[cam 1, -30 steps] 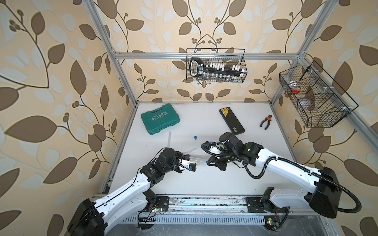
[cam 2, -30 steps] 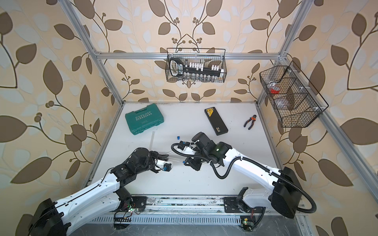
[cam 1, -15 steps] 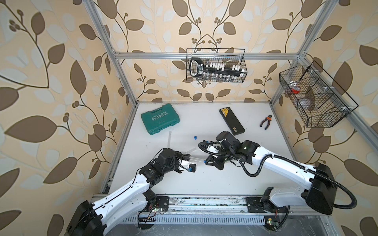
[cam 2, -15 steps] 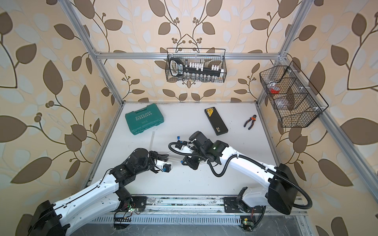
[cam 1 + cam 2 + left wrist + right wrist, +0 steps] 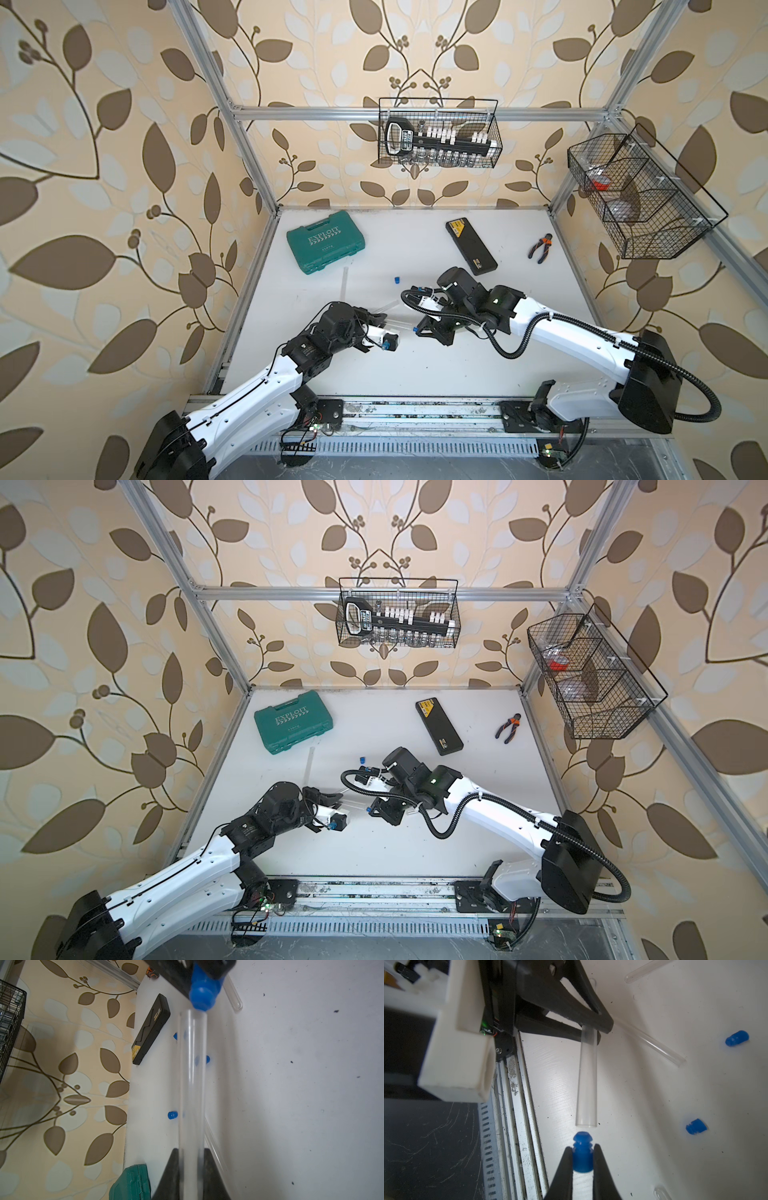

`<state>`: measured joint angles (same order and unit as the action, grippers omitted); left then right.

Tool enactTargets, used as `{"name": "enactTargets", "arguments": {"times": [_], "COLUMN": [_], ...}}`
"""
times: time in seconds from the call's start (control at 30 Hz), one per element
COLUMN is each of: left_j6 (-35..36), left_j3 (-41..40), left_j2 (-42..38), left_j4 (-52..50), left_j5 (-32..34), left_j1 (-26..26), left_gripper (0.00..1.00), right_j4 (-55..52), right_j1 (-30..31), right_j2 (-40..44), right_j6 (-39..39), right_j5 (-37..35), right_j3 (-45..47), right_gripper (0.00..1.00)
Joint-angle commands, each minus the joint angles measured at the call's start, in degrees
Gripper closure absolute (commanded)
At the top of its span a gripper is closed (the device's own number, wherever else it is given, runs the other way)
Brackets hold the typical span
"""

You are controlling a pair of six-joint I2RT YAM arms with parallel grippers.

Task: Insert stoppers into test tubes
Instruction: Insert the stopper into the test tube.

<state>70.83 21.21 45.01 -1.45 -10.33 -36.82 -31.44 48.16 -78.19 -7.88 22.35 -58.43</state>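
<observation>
Right wrist view shows the right gripper (image 5: 582, 1147) pinching a stopper (image 5: 582, 1157) just short of the open mouth of the tube (image 5: 587, 1084) clamped in the left gripper (image 5: 601, 1031), a gap that the left wrist view blurs shut.

So on the white table (image 5: 415, 374) there's a teal tool case (image 5: 326, 242) marked EXPLOIT at the back left; a long black case (image 5: 471, 246) lies slanted right of it; small orange-handled pliers (image 5: 540, 248) sit further right. A wire basket (image 5: 457, 116) on the leafy back wall holds a black socket rail (image 5: 440, 141); another basket (image 5: 665, 232) on the right wall has something red (image 5: 599, 181) inside, can't tell what.
</observation>
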Motion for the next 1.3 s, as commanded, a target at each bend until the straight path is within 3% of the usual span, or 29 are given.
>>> {"name": "enactTargets", "arguments": {"times": [0.0,0.57,1.27], "left_j6": [1.0,2.3,-4.5], "left_j3": [-0.8,-1.3,-1.1], "left_j2": [-0.1,-1.0,-0.4], "left_j4": [0.8,0.5,4.8], "left_j5": [-1.1,-2.1,-4.9], "left_j1": [-0.6,-1.2,-1.3], "left_gripper": [1.0,1.0,1.0], "right_j4": [0.1,0.3,0.5], "right_j1": [0.4,0.6,1.3], "right_j2": [-0.6,-1.8,-3.4], "right_j6": [0.0,0.2,0.4], "right_j5": [0.5,0.5,0.2], "right_j3": [-2.1,-2.6,-3.6], "right_gripper": [0.87,0.87,0.88]}}
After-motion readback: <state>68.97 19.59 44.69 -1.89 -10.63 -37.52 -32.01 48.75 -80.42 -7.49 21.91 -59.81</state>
